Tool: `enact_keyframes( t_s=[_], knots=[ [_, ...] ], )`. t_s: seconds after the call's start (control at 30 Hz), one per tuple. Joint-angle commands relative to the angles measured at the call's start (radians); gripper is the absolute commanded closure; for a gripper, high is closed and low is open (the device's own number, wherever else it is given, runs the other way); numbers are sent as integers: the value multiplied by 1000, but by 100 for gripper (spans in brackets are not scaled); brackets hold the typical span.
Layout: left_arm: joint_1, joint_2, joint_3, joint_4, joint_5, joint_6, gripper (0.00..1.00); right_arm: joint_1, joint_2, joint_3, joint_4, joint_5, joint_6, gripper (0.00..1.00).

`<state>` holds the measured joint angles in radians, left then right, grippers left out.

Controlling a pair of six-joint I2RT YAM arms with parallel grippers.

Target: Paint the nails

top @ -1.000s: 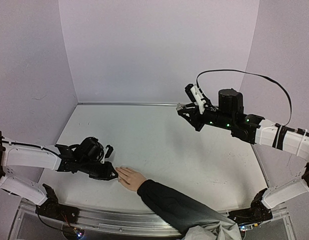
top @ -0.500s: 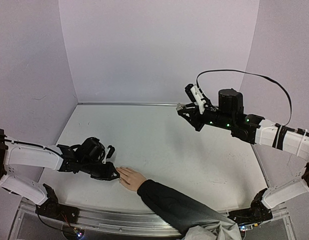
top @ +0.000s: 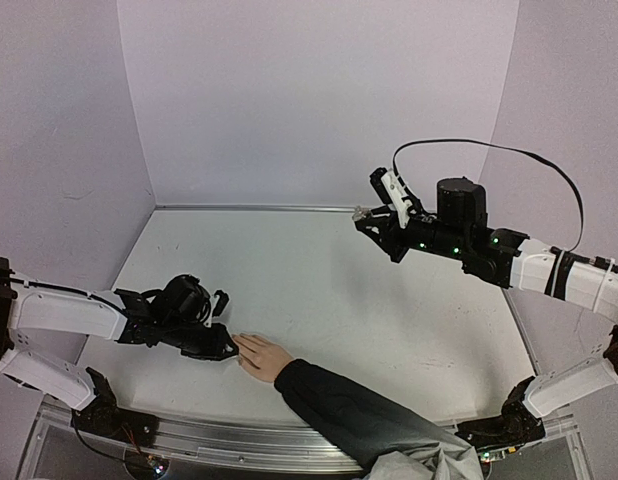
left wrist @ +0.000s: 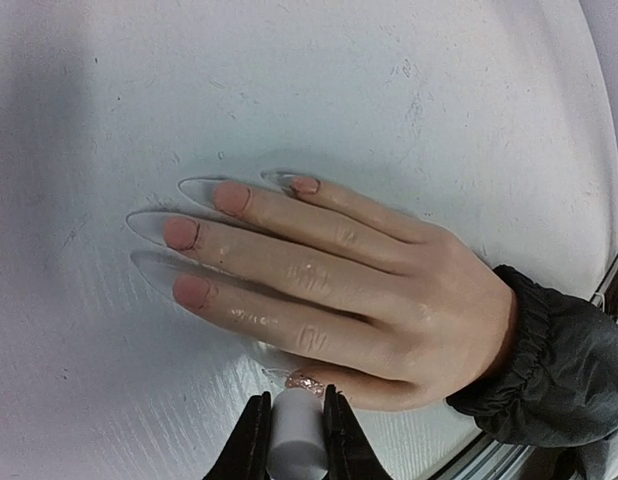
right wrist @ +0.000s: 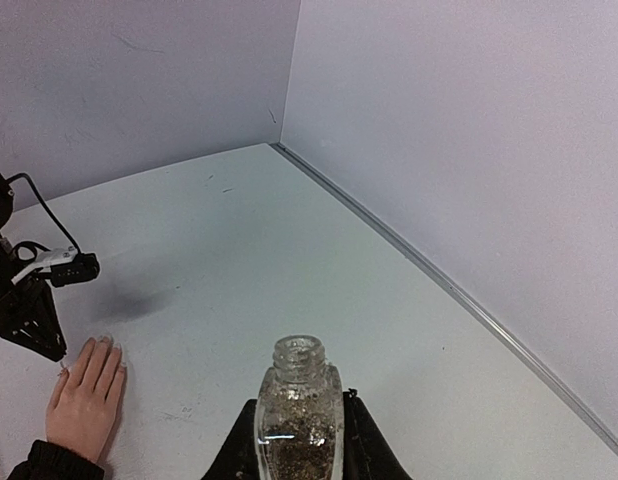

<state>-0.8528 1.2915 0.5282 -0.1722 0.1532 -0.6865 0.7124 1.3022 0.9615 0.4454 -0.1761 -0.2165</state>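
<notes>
- The human hand (left wrist: 389, 300) is lying flat, palm down, on the white table (left wrist: 389, 90), and a dark sleeve (left wrist: 559, 370) is covering the wrist behind it.
- The nails (left wrist: 181, 233) are sitting at the ends of the four stretched fingers. They are looking pink, and a clear pointed tip is reaching out past each fingertip onto the table.
- On the thumb side of the hand, a small glittery spot is showing at the thumb's end. I cannot tell if it is covering the whole nail.
- The left gripper (left wrist: 294, 405) is hanging just beside the thumb, low over the table. Its two fingers are clamped on a white cylinder (left wrist: 296, 440), and the cylinder's end is pointing at the glittery spot, very close to it. Whether it is touching the thumb is not clear.
- The right gripper (right wrist: 299, 420) is staying well apart from the hand, far beyond the fingertips and high above the table. Its fingers are pressing on both sides of a small glass bottle (right wrist: 297, 380).
- The bottle is standing upright with its neck open, and glittery material is filling the inside of it.
</notes>
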Motion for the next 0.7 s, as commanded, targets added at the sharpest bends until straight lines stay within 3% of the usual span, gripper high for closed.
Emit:
enact_keyframes(
  t_s=[0.0,0.67],
  knots=[
    [-5,-13,8,45,-45,-10,100,4,-12,32,54,-13,-1,100],
    [0,-49,9,26,-120,10,100,4,0,42,54,-7,-4,100]
  ],
)
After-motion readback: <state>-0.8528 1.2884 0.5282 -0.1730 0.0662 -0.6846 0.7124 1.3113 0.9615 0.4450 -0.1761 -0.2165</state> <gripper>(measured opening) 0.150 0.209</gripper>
